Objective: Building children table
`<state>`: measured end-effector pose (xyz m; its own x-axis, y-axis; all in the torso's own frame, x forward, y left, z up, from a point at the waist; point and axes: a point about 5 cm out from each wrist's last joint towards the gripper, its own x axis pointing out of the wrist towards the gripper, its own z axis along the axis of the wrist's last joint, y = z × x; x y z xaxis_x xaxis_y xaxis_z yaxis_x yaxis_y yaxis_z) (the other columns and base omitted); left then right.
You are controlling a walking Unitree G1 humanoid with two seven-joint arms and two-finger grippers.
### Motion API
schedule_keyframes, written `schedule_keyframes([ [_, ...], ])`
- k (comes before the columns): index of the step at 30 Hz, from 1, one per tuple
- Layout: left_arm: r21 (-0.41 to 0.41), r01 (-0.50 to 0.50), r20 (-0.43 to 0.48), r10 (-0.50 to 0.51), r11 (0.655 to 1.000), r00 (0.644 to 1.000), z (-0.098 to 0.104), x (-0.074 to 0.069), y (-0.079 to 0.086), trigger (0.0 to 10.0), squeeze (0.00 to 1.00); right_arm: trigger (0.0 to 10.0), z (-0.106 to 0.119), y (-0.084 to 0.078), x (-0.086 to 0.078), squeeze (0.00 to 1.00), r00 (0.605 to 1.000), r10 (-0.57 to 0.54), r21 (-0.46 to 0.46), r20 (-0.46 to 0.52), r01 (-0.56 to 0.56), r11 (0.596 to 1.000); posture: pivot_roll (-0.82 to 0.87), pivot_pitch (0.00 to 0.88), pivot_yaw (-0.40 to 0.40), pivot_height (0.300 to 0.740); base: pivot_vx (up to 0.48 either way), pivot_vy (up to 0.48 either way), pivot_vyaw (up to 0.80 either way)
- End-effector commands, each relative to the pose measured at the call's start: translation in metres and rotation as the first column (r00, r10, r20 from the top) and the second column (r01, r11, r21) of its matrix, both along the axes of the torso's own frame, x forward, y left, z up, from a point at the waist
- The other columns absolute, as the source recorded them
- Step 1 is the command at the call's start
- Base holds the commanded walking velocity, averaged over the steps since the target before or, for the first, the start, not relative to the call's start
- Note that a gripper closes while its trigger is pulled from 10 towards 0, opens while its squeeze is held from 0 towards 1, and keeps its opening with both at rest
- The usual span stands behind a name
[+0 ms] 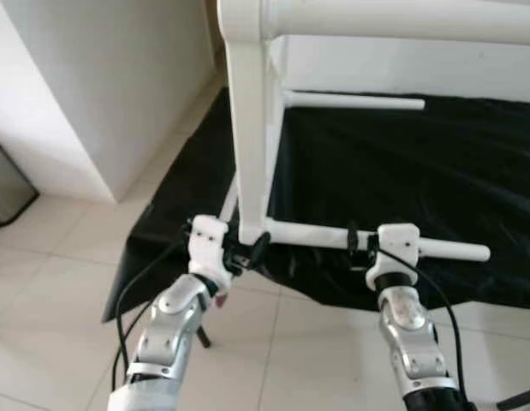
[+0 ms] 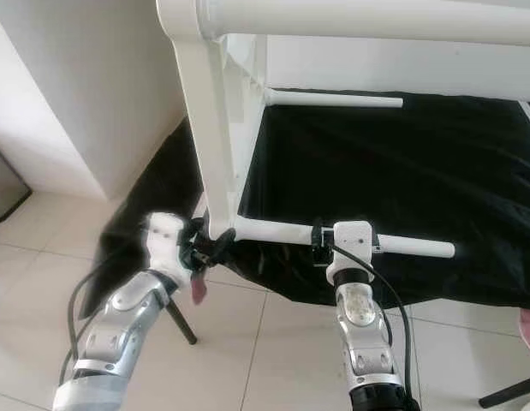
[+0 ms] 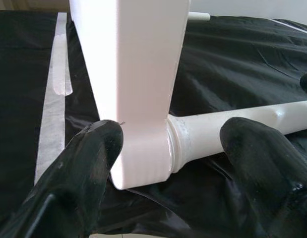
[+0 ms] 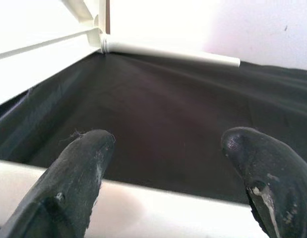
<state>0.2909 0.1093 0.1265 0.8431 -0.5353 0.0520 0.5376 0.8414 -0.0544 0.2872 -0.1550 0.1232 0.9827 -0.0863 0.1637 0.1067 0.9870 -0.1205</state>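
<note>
A white table frame (image 1: 252, 128) stands tilted on a surface draped in black cloth (image 1: 419, 171). Its flat upright leg (image 2: 209, 137) rises from the near edge of the cloth to a thick top rail (image 1: 376, 17) that runs off to the right at the top of the head views. From the foot of that leg a round near rod (image 1: 333, 237) runs right along the near edge of the cloth and ends free. A second, far rod (image 1: 354, 101) juts right from the frame further back, also ending free above the cloth.

The left hand (image 1: 239, 253) is at the foot of the leg, where leg and near rod join; in its wrist view the two black fingers (image 3: 84, 168) stand wide apart on either side of the joint, one finger touching the leg's corner, the other just beside the rod. The right hand (image 1: 360, 248) sits at the near rod further right; in its wrist view the fingers (image 4: 79, 168) are spread wide with the rod lying across between them, not pinched.

A strip of pale tape (image 3: 51, 114) lies on the cloth beside the leg. Left of the surface stands a white wall block (image 1: 119, 77), with a grey bin (image 1: 8, 184) on the pale tiled floor (image 1: 59, 282). A dark stand leg (image 2: 181, 321) shows below the cloth's near edge.
</note>
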Motion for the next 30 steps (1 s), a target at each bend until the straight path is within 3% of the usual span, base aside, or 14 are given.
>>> schedule_keyframes([
  [1,0.005,-0.113,-0.008,0.113,0.994,0.994,0.001,0.003,0.004,10.0,0.0,10.0,-0.002,0.001,0.002,0.0,1.0,0.005,0.007,-0.01,-0.005,1.0,0.04,0.0,0.002,0.74,0.0,-0.289,0.0],
  [12,0.008,-0.132,0.005,0.132,0.991,0.991,0.004,0.005,0.008,10.0,0.0,10.0,0.0,0.0,0.007,0.0,1.0,0.011,0.002,-0.001,-0.011,1.0,0.05,0.0,-0.003,0.74,0.0,-0.287,0.0],
  [17,-0.032,-0.172,0.011,0.173,0.984,0.985,0.008,0.008,0.013,10.0,0.0,10.0,0.003,0.004,0.009,0.0,1.0,0.021,0.011,0.017,-0.022,1.0,0.05,0.0,0.002,0.74,0.0,0.0,0.0],
  [30,-0.043,-0.211,0.005,0.211,0.977,0.977,0.012,0.014,0.014,10.0,0.0,10.0,0.003,0.002,0.007,0.0,0.999,0.021,0.001,0.03,-0.022,1.0,0.04,0.0,0.027,0.74,0.0,0.0,0.0],
])
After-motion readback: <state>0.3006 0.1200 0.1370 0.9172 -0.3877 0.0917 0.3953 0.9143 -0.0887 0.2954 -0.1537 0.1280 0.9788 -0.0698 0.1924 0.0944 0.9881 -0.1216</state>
